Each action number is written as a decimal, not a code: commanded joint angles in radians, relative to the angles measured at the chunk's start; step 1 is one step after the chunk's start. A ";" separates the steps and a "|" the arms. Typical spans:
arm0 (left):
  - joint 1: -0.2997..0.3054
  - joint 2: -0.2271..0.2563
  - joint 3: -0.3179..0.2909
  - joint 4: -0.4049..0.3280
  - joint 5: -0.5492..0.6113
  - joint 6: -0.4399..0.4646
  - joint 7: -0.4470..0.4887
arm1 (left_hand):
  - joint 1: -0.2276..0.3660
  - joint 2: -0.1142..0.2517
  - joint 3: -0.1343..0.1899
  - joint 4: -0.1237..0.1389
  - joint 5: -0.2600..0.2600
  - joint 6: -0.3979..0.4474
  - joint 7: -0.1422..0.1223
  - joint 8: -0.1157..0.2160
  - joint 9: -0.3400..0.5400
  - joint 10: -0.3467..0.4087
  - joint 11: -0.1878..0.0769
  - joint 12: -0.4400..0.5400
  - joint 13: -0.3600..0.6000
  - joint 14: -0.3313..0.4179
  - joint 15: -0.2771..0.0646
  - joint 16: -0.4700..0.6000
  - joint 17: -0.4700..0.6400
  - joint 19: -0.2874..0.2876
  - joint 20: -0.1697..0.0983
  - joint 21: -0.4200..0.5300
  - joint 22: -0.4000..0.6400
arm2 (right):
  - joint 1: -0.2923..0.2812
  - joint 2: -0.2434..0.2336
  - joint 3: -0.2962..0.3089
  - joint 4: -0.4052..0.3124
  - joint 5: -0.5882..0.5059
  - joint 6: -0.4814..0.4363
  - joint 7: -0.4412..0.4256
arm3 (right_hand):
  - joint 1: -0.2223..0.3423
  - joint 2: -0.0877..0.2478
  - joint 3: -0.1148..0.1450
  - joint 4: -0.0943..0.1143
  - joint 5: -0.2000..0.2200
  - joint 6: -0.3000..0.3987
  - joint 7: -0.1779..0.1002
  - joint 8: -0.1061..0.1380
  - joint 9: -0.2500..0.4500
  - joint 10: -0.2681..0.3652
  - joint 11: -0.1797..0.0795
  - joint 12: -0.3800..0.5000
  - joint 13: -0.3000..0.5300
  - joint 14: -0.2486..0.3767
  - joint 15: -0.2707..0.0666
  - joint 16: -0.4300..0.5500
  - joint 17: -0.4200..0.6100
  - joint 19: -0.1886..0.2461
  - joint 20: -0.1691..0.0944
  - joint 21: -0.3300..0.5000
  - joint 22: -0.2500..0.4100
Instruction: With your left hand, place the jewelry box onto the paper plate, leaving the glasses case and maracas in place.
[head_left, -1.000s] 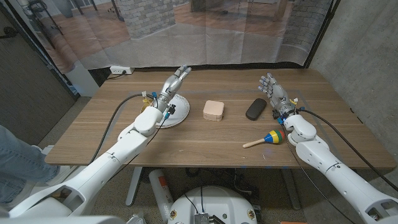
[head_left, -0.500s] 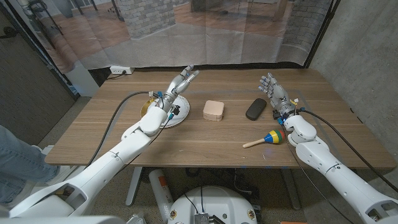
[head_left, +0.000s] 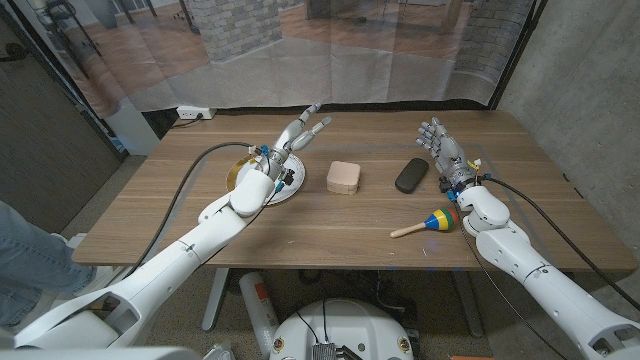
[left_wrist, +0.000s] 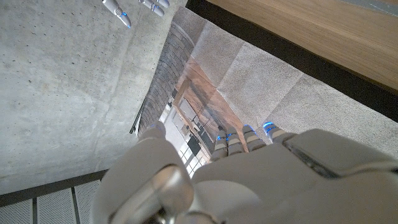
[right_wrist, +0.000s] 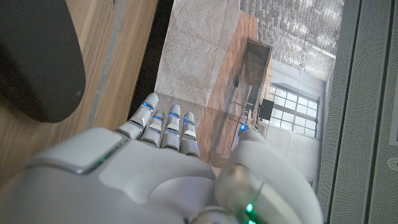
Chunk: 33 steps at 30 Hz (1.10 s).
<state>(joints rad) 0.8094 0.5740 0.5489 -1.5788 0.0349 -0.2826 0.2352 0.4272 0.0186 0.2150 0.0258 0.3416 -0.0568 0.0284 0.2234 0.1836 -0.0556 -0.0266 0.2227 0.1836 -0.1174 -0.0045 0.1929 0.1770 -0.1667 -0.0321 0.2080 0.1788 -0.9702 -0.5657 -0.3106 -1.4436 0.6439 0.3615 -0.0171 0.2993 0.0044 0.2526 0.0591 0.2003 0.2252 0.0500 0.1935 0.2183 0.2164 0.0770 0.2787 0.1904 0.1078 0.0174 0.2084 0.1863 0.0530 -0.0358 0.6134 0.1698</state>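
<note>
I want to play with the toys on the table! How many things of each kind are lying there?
Jewelry box: 1
Glasses case: 1
Maraca: 1
Paper plate: 1
Total: 4 things on the table.

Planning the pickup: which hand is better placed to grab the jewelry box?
Left. The left hand, open, hovers by the plate and the jewelry box; the right hand stands beyond the glasses case.
</note>
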 joint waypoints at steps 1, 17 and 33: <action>0.004 0.017 0.019 -0.050 0.112 0.065 0.039 | 0.017 0.000 0.003 -0.007 0.003 0.018 -0.002 0.010 0.005 0.005 0.002 0.008 0.004 0.007 0.003 0.007 0.002 -0.033 0.000 0.002 0.002 | -0.009 -0.007 0.004 -0.015 -0.001 0.000 -0.004 | 0.006 0.002 0.000 -0.006 0.004 0.012 -0.003 0.006 -0.002 0.011 0.002 -0.003 0.002 0.009 0.001 -0.003 0.001 0.005 -0.012 -0.004 0.003; 0.015 0.031 0.036 -0.084 0.192 0.103 0.067 | 0.035 -0.003 0.004 -0.019 0.004 0.025 0.000 0.007 0.006 0.014 0.004 0.007 0.005 0.022 0.019 0.008 0.003 -0.028 0.008 0.001 0.002 | -0.007 -0.012 0.010 -0.029 -0.014 0.006 -0.015 | 0.008 0.002 -0.001 -0.009 0.005 0.019 -0.004 0.007 -0.007 0.017 0.002 -0.005 0.000 0.016 -0.002 -0.002 0.001 0.011 -0.012 -0.010 0.003; 0.002 0.054 0.066 -0.131 0.270 0.184 0.037 | 0.052 -0.012 0.003 -0.032 0.005 0.018 0.002 0.001 0.007 0.016 0.010 0.004 0.006 0.024 0.026 0.005 0.004 -0.020 0.018 0.002 0.002 | 0.000 0.005 0.004 -0.006 -0.013 0.024 -0.006 | 0.007 0.002 -0.002 -0.012 0.005 0.020 -0.009 0.007 -0.012 0.021 0.000 -0.008 -0.001 0.021 -0.003 -0.003 0.001 0.011 -0.009 -0.019 0.003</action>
<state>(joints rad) 0.8177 0.6094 0.5955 -1.6705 0.2514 -0.1562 0.2899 0.4666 0.0055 0.2149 0.0011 0.3416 -0.0319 0.0285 0.2269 0.1887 -0.0397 -0.0213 0.2227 0.1884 -0.0916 0.0144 0.1929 0.1795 -0.1763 -0.0226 0.2080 0.1788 -0.9755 -0.5723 -0.3025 -1.4649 0.6316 0.3691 -0.0292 0.2993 0.0044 0.2484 0.0550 0.2003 0.2396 0.0427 0.1935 0.2043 0.2270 0.0770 0.2729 0.1858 0.1182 0.0140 0.2084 0.1863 0.0527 -0.0357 0.5952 0.1697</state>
